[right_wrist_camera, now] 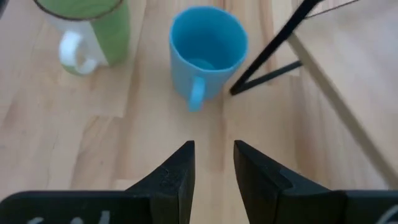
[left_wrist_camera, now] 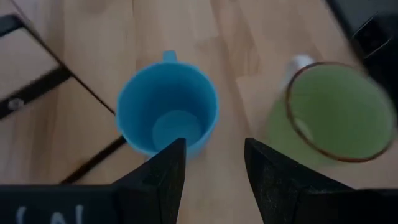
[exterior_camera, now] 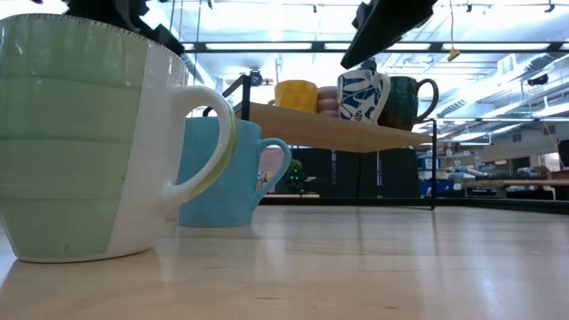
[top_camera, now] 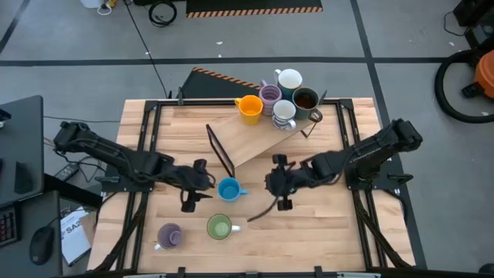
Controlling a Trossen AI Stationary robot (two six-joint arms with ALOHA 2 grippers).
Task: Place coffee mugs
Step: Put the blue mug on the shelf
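Left gripper parted, empty, beside round blue ceramic mug mid-table | right gripper slightly parted, empty, opposite side | green mug near front edge

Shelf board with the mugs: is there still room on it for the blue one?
Yes. The shelf board is bare below the orange mug; its top corner around the dark mug is crowded. The blue mug stands on the table.

Blue mug, green mug, lilac mug
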